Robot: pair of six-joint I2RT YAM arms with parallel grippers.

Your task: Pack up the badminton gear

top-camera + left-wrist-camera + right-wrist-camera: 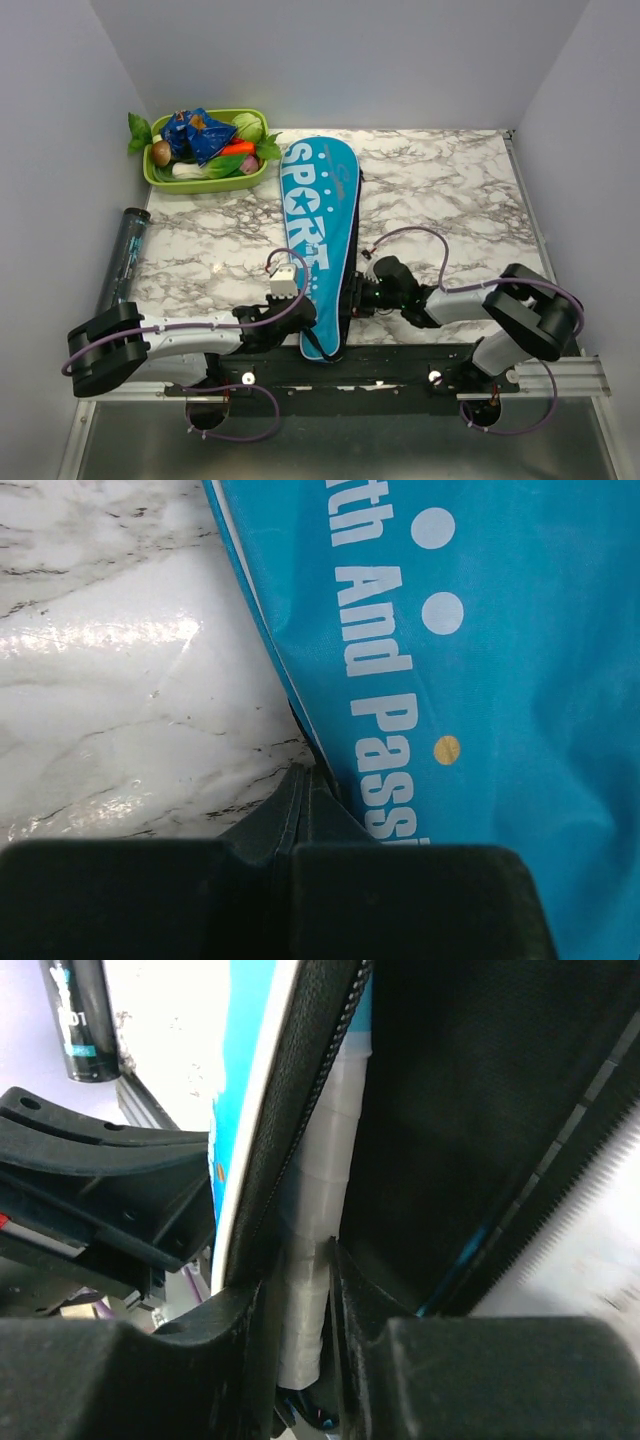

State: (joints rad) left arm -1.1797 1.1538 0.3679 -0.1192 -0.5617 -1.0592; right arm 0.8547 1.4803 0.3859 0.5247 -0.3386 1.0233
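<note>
Nearest, my left gripper (303, 313) has its fingers pressed together at the 7 o'clock edge of the blue cover (318, 215) lying mid-table. My right gripper (350, 300), at 5 o'clock, has its fingers part open at a white racket handle (320, 1180) inside the cover's opening. Farther off, the dark tube (125, 255) lies at 9 o'clock and the green tray (152, 174) at 11.

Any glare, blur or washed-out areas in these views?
Top external: evenly lit, sharp. Left wrist: glare on the table, left hand's fingers a blur, cover lettering readable. Right wrist: right hand's fingers and racket handle blurred, zipper edge sharper, middle of the right edge washed out.
</note>
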